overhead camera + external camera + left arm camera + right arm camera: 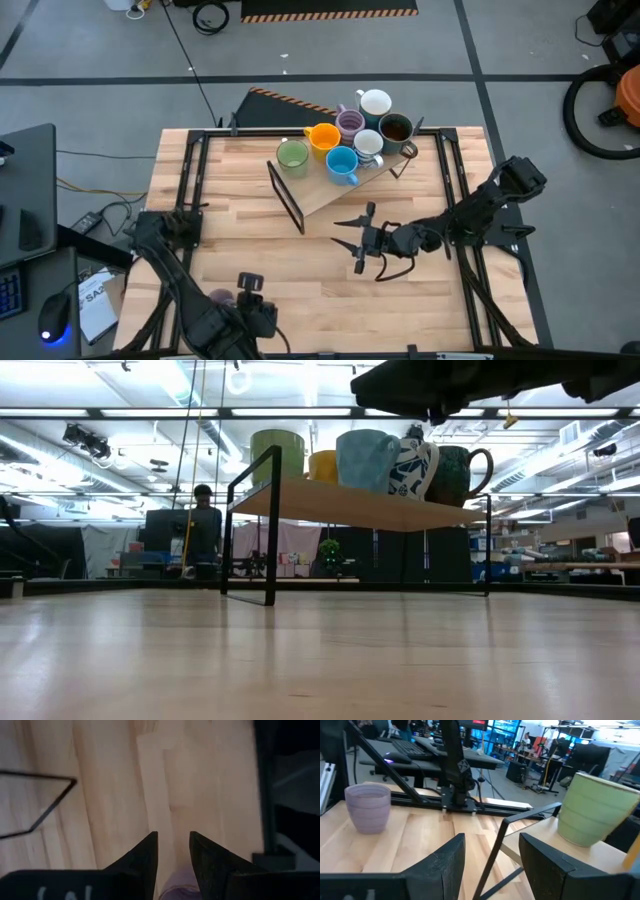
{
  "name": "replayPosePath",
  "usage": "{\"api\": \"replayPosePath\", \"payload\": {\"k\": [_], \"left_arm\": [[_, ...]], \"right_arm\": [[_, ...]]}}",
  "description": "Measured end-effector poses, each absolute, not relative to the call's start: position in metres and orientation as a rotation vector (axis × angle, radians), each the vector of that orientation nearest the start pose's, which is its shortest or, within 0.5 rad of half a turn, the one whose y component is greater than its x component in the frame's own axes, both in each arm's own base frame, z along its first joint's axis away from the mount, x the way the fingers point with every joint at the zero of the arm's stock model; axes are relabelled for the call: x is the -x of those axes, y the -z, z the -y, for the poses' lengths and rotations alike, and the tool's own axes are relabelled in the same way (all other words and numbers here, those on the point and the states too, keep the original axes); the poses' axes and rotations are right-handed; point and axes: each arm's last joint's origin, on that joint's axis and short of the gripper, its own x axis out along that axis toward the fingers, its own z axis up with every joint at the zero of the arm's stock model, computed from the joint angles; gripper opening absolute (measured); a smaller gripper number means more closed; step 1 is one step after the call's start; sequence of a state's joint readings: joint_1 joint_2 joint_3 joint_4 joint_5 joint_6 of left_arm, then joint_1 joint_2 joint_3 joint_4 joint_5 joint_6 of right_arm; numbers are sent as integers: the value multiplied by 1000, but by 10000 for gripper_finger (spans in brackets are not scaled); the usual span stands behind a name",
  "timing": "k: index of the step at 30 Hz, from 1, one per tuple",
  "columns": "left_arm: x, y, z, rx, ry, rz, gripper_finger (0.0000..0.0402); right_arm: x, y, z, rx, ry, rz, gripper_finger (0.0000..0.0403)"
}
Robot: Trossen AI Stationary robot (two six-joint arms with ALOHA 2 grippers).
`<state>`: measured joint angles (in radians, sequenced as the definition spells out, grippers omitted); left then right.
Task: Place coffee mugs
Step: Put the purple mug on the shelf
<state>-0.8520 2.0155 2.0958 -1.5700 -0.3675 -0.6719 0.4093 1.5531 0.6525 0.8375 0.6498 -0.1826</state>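
Seven mugs [345, 148] sit on the shelf [330, 188]: green, orange, blue, purple, dark green, two white. One purple mug [368, 808] stands on the tabletop [320, 290] under the left gripper [173, 851]. Both the left and right gripper [352, 236] hold their fingers apart, holding nothing.

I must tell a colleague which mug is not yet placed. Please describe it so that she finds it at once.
Most mugs crowd the raised wooden shelf at the table's far side. One lilac mug stands alone on the table top near the left arm's base, under the left gripper: the only mug off the shelf.

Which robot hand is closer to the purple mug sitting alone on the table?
The left. The left gripper hovers right beside the lone purple mug at the table's near edge. The right gripper is farther off, mid-table by the wooden rack, fingers open.
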Motion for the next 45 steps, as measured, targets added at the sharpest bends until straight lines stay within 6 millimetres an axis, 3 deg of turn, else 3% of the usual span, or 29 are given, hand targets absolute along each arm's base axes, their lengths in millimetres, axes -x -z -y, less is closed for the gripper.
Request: {"api": "replayPosePath", "payload": {"k": [3,8,15,22,28,36,45], "left_arm": [[-253,-312,281,-298,-64,-1292,118],[-226,-296,275,-296,-128,-1356,118],[-186,-293,263,-39,-149,-1422,118],[-164,-273,277,-9,-13,-1441,118],[-162,-265,277,46,11,-1566,118],[-164,-256,282,-96,117,-1582,122],[-168,-239,288,-266,213,-1591,181]], "right_arm": [[-288,-207,-103,210,219,-75,192],[-290,-207,-99,211,219,-75,192],[-291,-207,-97,207,193,-73,192],[-291,-207,-106,242,-137,-45,192],[-291,-207,-108,252,-204,-37,192],[-291,-207,-107,239,-161,-43,192],[-292,-207,-106,216,-159,-46,192]]}}
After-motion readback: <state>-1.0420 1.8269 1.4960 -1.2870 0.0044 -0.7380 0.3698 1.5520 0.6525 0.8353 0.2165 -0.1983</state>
